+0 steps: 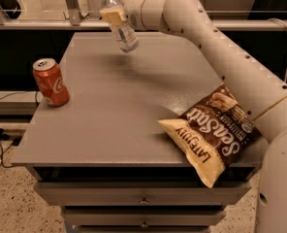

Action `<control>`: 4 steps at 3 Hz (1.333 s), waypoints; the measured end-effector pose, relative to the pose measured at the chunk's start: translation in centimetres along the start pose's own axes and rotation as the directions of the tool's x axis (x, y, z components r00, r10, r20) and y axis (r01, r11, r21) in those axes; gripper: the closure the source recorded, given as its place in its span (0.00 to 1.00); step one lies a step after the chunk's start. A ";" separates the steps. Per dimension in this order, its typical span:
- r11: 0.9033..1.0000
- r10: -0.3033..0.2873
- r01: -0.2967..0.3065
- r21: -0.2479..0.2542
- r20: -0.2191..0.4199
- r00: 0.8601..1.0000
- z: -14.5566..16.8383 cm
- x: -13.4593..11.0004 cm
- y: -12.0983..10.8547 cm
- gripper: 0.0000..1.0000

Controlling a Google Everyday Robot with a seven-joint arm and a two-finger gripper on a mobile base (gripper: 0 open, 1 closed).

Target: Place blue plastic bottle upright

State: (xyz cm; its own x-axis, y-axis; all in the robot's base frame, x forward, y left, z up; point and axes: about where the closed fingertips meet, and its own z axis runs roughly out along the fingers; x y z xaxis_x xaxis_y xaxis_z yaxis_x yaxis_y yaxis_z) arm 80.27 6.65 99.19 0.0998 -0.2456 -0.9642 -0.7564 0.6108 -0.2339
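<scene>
The blue plastic bottle hangs in the air above the far part of the grey table. It is clear and pale bluish, its white cap points up and to the left, and its base tilts down to the right. My gripper is shut on the bottle around its upper middle, at the end of the white arm that reaches in from the right. The bottle's base is off the tabletop, and its shadow falls just below it.
A red soda can stands upright near the table's left edge. A brown and yellow chip bag lies at the front right, overhanging the front edge. Drawers sit under the tabletop. A railing runs behind the table.
</scene>
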 end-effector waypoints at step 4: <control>0.996 0.069 -0.065 -0.054 0.067 0.995 -4.5 2.7 1.1 1.00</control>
State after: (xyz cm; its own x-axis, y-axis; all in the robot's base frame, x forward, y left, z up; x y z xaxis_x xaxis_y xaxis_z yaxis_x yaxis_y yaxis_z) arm 76.78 3.27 96.88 0.0908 -0.1519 -0.9842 -0.7950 0.5841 -0.1635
